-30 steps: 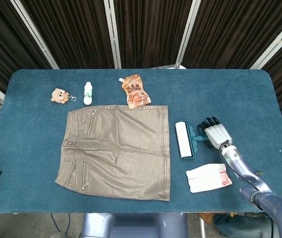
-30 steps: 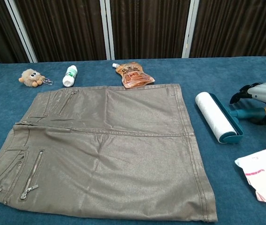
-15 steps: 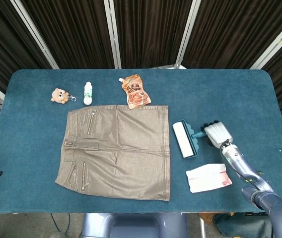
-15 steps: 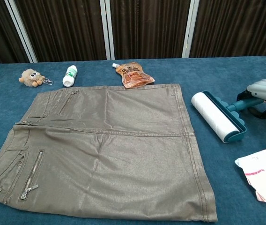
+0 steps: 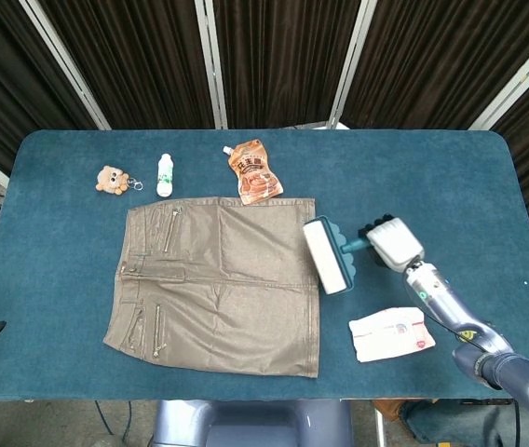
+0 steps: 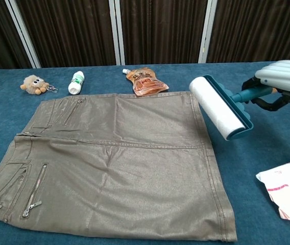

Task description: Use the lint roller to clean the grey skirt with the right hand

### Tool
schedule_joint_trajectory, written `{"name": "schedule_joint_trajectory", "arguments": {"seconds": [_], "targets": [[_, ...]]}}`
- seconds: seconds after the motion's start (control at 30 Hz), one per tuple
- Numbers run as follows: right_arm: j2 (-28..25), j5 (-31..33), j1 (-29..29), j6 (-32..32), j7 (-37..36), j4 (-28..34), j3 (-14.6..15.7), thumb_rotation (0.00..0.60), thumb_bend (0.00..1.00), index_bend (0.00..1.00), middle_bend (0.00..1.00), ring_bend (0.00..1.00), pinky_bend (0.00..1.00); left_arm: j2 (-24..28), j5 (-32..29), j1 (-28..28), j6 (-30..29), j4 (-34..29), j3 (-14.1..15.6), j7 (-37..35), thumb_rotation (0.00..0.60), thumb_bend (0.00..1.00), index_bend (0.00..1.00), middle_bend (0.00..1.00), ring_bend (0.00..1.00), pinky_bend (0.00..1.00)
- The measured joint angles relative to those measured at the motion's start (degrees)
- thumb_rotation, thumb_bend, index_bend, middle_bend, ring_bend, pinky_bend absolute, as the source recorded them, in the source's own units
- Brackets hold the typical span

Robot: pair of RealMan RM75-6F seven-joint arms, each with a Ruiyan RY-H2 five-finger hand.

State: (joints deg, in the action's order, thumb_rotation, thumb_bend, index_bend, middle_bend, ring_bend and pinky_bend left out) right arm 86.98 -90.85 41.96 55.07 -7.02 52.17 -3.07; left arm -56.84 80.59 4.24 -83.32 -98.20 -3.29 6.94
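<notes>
The grey skirt [image 5: 220, 279] [image 6: 114, 158] lies flat on the blue table, waistband to the left. My right hand [image 5: 392, 244] [image 6: 280, 81] grips the teal handle of the lint roller [image 5: 326, 254] [image 6: 218, 107]. The roller's white drum is lifted off the table and hangs over the skirt's right hem edge. The left hand is partly in sight at the left edge of the head view.
A white and pink packet [image 5: 391, 333] [image 6: 286, 187] lies at the front right. Behind the skirt lie an orange pouch [image 5: 253, 171] [image 6: 146, 80], a small white bottle [image 5: 164, 174] [image 6: 76, 82] and a plush toy keyring [image 5: 112, 179] [image 6: 33, 84].
My right hand closed on the roller's handle, lifted the roller off the table and carried it left to the skirt's right edge.
</notes>
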Motion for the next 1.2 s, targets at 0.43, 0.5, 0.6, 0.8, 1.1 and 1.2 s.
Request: {"name": "schedule_joint_trajectory", "arguments": {"seconds": [0.43,0.5,0.6,0.8,1.1,1.2], "targets": [[-3.09,8.28,8.37,-9.35,31.63,26.6,-5.93,0.6,0.97,0.51,0.56,0.44,0.37,0.8,-0.36,0.35,1.26,0.82,0.05,-2.89,0.6,0.01,0.0,0.0,0.0,0.0],[-1.44,10.88,9.88,-10.81,36.97,28.09,-6.47,0.6,0.97,0.51,0.56,0.44,0.37,1.01,-0.51,0.36,1.38,1.02,-0.01,-3.66,0.6,0.01,0.0,0.0,0.0,0.0],[1.29,15.4,11.91,-12.12,44.93,29.61,-6.92,0.6,0.97,0.51,0.56,0.44,0.37,1.41,-0.62,0.3,1.36,1.25,-0.11,-4.73,0.6,0.01,0.0,0.0,0.0,0.0],[7.24,23.86,16.12,-12.91,58.35,30.98,-6.47,0.6,0.98,0.51,0.57,0.44,0.37,1.75,-1.08,0.35,1.81,1.64,-0.21,-5.72,0.6,0.01,0.0,0.0,0.0,0.0],[10.77,28.07,17.67,-7.69,69.53,26.0,-2.66,0.6,1.0,0.51,0.57,0.46,0.38,1.8,-1.08,0.69,2.75,1.75,0.08,-6.02,0.6,0.02,0.0,0.0,0.0,0.0],[10.04,29.72,16.96,-6.1,71.07,23.82,-1.64,0.6,1.0,0.51,0.57,0.46,0.38,1.7,-0.99,0.66,2.6,1.64,0.12,-5.71,0.6,0.02,0.0,0.0,0.0,0.0]]}}
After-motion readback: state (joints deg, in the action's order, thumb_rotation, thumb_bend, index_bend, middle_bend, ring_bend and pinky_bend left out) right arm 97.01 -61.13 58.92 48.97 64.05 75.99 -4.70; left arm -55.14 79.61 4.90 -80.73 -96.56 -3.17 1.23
